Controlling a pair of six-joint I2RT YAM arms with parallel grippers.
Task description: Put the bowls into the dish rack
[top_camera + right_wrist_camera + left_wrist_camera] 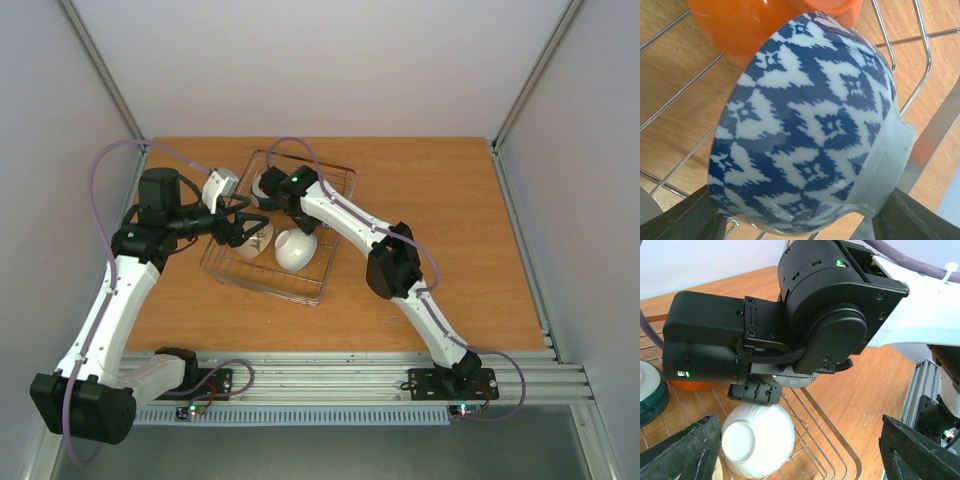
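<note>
The dish rack (pixel 268 290) is a silver wire basket left of the table's centre. My right gripper (pixel 268 190) reaches into its far end. In the right wrist view this gripper (pixel 800 222) is shut on a dark-blue patterned bowl (pixel 805 125) lying on its side, with an orange bowl (pixel 765 25) just behind it. My left gripper (pixel 245 228) hangs over the rack's left part, open and holding nothing (pixel 800 450). Below it a white ribbed bowl (pixel 757 440) rests tilted on the rack wires (pixel 840 435). A teal-banded bowl (pixel 650 390) shows at the left edge.
The right arm's black wrist (pixel 820 315) fills the upper part of the left wrist view, close above the white bowl. A cream bowl (pixel 257 241) leans beside the white bowl (pixel 297 250) in the rack. Bare wooden table (pixel 440 200) lies to the right.
</note>
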